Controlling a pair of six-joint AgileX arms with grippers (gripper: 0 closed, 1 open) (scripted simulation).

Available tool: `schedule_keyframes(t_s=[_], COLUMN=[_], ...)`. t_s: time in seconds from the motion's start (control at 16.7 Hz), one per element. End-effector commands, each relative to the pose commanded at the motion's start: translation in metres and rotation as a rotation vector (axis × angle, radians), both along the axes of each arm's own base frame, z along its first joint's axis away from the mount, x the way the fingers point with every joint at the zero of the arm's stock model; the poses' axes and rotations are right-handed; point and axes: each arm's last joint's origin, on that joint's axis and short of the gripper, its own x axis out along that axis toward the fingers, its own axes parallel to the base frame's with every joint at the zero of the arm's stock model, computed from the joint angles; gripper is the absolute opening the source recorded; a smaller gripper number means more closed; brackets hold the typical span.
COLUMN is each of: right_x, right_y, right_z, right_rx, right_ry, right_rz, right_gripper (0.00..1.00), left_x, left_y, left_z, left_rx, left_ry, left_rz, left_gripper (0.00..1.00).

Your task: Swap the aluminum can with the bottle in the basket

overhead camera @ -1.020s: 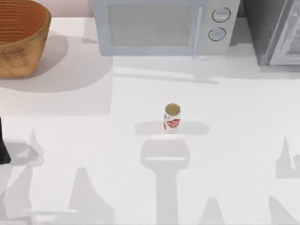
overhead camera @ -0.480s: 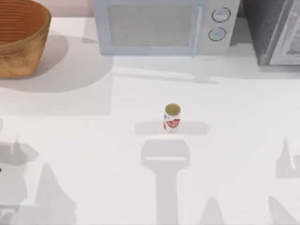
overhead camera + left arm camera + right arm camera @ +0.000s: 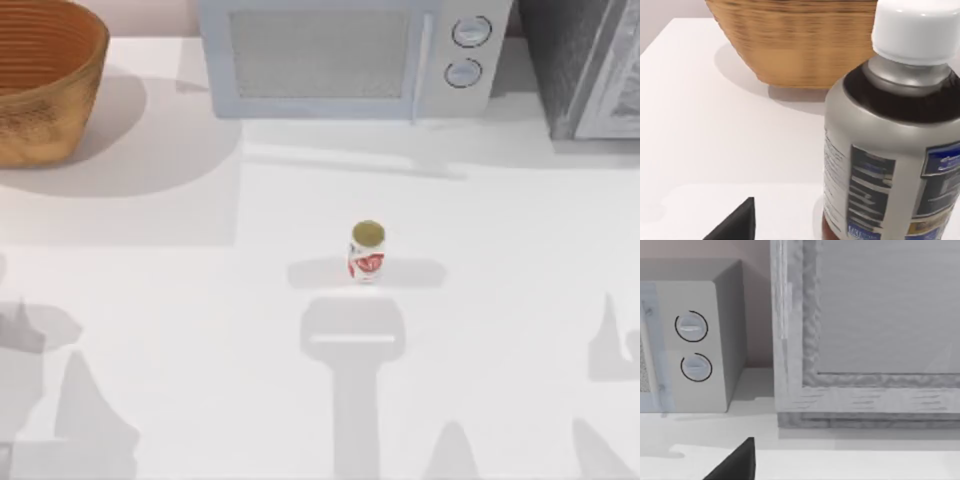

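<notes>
A dark tip of the left gripper point(image 3: 736, 225) shows in the left wrist view. Just beside it stands the bottle point(image 3: 890, 150), upright on the white table point(image 3: 715, 125), with a silver label, dark contents and a white cap. Whether the gripper grasps the bottle cannot be told. Beyond the bottle sits the woven wicker basket point(image 3: 790, 45).

From above, the basket point(image 3: 45, 90) fills the upper left of the frame. The aluminum can point(image 3: 367, 252), white with red markings and a dull-gold top, stands upright near the centre, well apart from the basket. A microwave point(image 3: 340, 60) sits at the upper middle.

The right gripper point(image 3: 737, 462) faces the microwave's dials and a grey framed panel point(image 3: 865, 315); its grip cannot be told.
</notes>
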Motion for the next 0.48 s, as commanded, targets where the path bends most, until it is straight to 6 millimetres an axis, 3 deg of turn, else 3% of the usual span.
schedule_keyframes(t_s=[0.18, 0.48], right_x=[0.0, 0.0], right_y=[0.0, 0.0], right_z=[0.0, 0.0], right_rx=[0.0, 0.0], right_ry=[0.0, 0.0], right_rz=[0.0, 0.0], right_gripper=[1.0, 1.0], left_x=[0.005, 0.044], left_y=[0.001, 0.001], left_z=[0.0, -0.008], left_rx=[0.001, 0.0], left_ry=[-0.002, 0.0], left_rz=[0.0, 0.0], left_gripper=[1.0, 1.0])
